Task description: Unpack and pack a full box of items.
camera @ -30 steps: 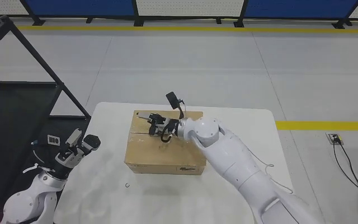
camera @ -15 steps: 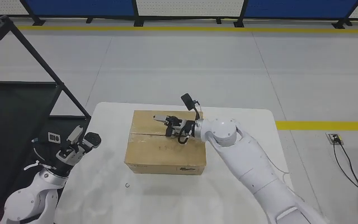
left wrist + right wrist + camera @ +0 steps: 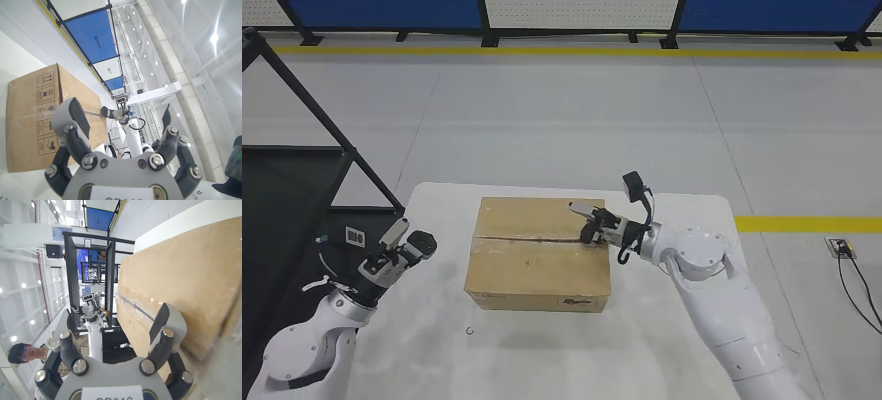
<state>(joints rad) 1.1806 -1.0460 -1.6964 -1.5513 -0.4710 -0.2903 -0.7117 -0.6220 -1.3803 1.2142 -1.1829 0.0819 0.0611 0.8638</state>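
Note:
A closed cardboard box (image 3: pixel 537 250) with a taped seam along its top stands mid-table. My right gripper (image 3: pixel 587 218) hovers at the right end of that seam, just above the lid, open and holding nothing. In the right wrist view one of its fingers (image 3: pixel 162 321) lies close to the box (image 3: pixel 179 275) beside the clear tape (image 3: pixel 136 308). My left gripper (image 3: pixel 402 238) stays left of the box, apart from it, tilted upward. In the left wrist view it (image 3: pixel 122 117) is open and empty, facing the box's printed end (image 3: pixel 28 117).
The white table (image 3: pixel 662 330) has free room in front of the box and to both sides. A small ring-shaped item (image 3: pixel 471 331) lies near the front left. A black metal frame (image 3: pixel 302 200) stands off the table's left edge.
My right gripper has travelled along the top seam from the left part of the lid to its right end. My left gripper has shifted slightly toward the box.

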